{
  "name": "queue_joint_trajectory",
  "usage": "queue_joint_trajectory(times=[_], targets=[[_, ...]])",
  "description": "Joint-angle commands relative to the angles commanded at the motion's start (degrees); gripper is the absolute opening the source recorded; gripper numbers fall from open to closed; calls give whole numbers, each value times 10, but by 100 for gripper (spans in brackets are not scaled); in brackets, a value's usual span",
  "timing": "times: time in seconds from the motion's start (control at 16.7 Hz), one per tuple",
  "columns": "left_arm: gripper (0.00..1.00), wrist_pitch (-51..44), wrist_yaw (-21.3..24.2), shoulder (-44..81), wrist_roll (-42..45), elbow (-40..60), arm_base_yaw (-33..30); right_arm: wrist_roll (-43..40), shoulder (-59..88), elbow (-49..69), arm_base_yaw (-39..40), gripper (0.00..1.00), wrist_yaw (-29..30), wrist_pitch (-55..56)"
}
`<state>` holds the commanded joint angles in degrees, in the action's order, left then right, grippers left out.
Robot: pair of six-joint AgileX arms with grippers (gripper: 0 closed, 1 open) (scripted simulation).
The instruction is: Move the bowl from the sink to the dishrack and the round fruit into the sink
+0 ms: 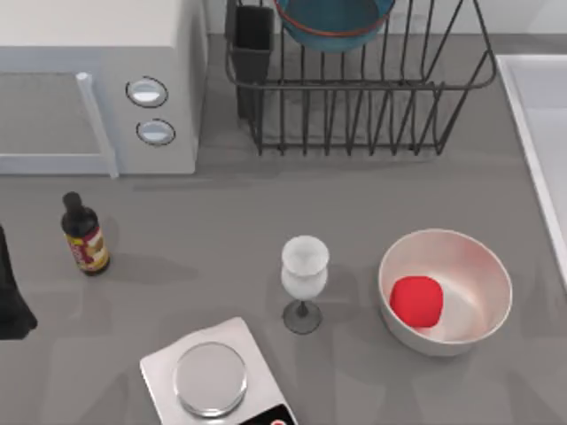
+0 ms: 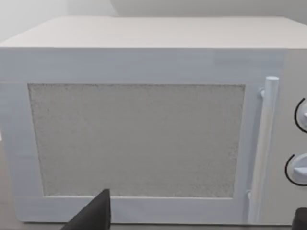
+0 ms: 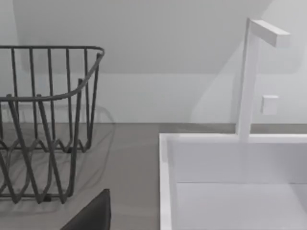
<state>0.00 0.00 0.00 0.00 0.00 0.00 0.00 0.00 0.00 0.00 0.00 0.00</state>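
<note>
The teal-blue bowl (image 1: 335, 19) with its orange-red rim line rests in the black wire dishrack (image 1: 354, 106) at the back of the table. The red round fruit (image 1: 416, 300) lies inside a glossy white bowl (image 1: 483, 266) at the front right. The pale sink (image 1: 539, 115) runs along the right edge, and its basin (image 3: 230, 191) looks bare in the right wrist view, beside the dishrack (image 3: 48, 120). My left gripper (image 2: 199, 219) is open, facing the microwave door. My right gripper (image 3: 199, 221) is open over the counter in front of the sink, holding nothing.
A white microwave (image 1: 97, 80) fills the back left. On the left stands a dark sauce bottle (image 1: 85, 235), with a frosted wine glass (image 1: 304, 282) mid-table and a kitchen scale (image 1: 211, 379) at the front. A white faucet (image 3: 249, 76) rises behind the sink. My left arm (image 1: 11, 301) sits at the left edge.
</note>
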Motion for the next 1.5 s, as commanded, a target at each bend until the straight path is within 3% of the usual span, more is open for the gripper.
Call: queue_joint_trajectory(times=[1.08,1.5], targets=[[100,0,0,0,0,0,0,3,6,6,3,100,0,-5],[100,0,0,0,0,0,0,87,219,191,86,100,1,-151]])
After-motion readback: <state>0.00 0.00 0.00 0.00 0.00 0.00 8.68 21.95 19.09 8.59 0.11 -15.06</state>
